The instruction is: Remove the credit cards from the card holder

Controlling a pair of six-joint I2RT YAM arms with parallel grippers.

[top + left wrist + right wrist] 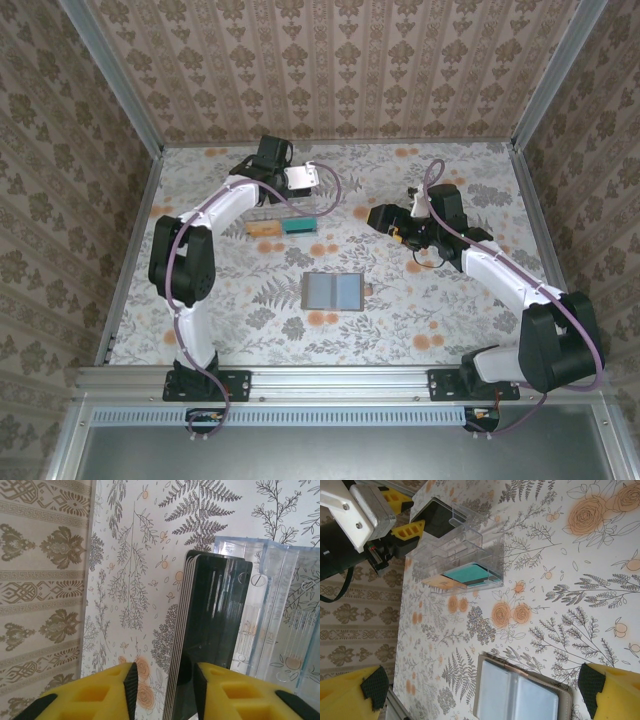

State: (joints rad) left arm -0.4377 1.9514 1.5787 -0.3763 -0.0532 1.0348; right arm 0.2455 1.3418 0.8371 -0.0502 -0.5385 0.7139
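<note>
Our left gripper [164, 674] stands part open around a dark stack of credit cards [212, 630], touching on one side only, at the clear tray [280, 605]. Our right gripper [482, 682] gapes empty above bare table behind the card holder [520, 697], near that tray. The cards look stiff, light and slick, so we'd pinch their flat faces.

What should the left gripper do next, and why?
Probably pull the left gripper back from the dark cards: they already stand against the clear tray, and a gap shows beside one finger. The card holder lies open.
</note>
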